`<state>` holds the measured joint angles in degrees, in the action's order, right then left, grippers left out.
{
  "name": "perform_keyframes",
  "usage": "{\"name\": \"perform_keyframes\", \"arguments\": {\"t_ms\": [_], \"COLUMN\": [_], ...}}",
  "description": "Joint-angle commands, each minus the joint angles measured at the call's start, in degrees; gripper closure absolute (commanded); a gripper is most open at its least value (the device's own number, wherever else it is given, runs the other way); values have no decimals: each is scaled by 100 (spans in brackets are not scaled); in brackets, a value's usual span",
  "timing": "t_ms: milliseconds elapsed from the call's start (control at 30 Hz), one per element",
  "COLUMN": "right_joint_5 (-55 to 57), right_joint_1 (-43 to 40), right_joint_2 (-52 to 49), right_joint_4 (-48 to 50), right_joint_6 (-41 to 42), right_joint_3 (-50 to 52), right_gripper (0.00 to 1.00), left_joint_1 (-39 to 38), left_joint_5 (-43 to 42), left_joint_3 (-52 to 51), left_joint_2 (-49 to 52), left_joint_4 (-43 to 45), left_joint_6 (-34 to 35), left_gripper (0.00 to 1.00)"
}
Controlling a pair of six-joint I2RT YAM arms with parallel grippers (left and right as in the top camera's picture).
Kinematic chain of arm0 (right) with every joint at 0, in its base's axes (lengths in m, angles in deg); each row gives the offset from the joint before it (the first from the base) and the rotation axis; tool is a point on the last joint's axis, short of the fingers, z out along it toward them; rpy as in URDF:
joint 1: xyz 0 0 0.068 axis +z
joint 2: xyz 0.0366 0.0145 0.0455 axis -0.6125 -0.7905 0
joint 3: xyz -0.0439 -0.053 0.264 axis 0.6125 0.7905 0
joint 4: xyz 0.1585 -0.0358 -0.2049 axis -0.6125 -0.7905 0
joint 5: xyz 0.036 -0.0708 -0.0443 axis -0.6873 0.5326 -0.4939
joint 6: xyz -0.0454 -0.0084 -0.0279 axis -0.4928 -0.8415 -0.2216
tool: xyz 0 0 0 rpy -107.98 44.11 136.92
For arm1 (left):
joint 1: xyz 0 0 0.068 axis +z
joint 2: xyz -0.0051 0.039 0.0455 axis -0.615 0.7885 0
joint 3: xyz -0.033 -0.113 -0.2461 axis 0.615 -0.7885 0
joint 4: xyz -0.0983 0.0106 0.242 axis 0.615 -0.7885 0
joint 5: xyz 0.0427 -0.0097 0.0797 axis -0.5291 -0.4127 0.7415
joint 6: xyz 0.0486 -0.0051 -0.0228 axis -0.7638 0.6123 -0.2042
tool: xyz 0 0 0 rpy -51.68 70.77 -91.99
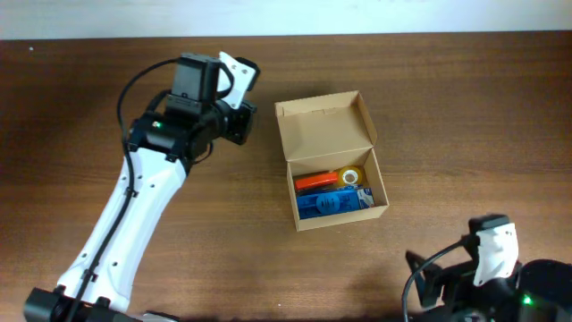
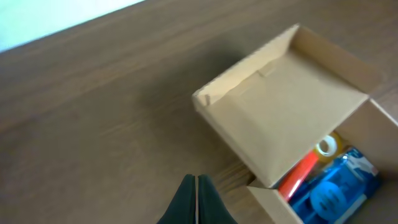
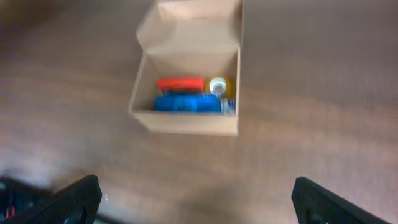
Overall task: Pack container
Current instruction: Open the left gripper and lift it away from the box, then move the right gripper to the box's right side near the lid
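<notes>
The brown cardboard container (image 1: pixel 323 134) stands open at the table's centre right, its flap lid folded back. Inside lie an orange marker (image 1: pixel 315 182), a yellow tape roll (image 1: pixel 349 176) and a blue flat box (image 1: pixel 331 204). My left gripper (image 2: pixel 197 186) is shut and empty, above bare table just left of the container (image 2: pixel 280 106); in the overhead view it (image 1: pixel 243 121) is beside the lid's left edge. My right gripper (image 3: pixel 196 199) is wide open and empty, in front of the container (image 3: pixel 186 121), well apart from it.
The brown wooden table (image 1: pixel 447 107) surrounds the container. Its far edge meets a white wall at the back (image 1: pixel 286 18). My right arm's wrist and gripper (image 1: pixel 483 277), with a cable, are at the front right corner.
</notes>
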<state>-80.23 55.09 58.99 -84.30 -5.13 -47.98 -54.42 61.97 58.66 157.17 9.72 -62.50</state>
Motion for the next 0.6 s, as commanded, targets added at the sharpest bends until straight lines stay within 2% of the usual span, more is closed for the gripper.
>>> {"name": "perform_keyframes", "arguments": {"t_ms": [0, 33, 67, 133, 167, 267, 567], "right_joint_5": [345, 546, 741, 1075, 1139, 1178, 1467], "right_joint_1": [-9, -9, -9, -9, -9, -11, -214], "right_joint_2": [-37, -81, -160, -413, -619, -1349, -4048], "right_joint_4": [317, 431, 557, 737, 826, 1010, 1969], "right_joint_6": [-11, -7, 81, 317, 317, 315, 319], "right_joint_3": [31, 103, 190, 319, 365, 391, 391], "right_gripper": [23, 40, 53, 71, 80, 95, 96], "left_joint_1": [293, 369, 435, 511, 540, 551, 557], "left_joint_5": [-44, -44, -44, -44, -44, -42, 111], "left_joint_3": [85, 85, 85, 85, 85, 85, 85], "left_joint_2": [-85, -85, -85, -85, -85, -85, -85], "left_joint_4": [-87, -111, -142, -195, -214, -212, -223], "left_joint_6": [210, 219, 219, 219, 216, 214, 216], "left_gripper": [98, 98, 98, 98, 98, 98, 98]}}
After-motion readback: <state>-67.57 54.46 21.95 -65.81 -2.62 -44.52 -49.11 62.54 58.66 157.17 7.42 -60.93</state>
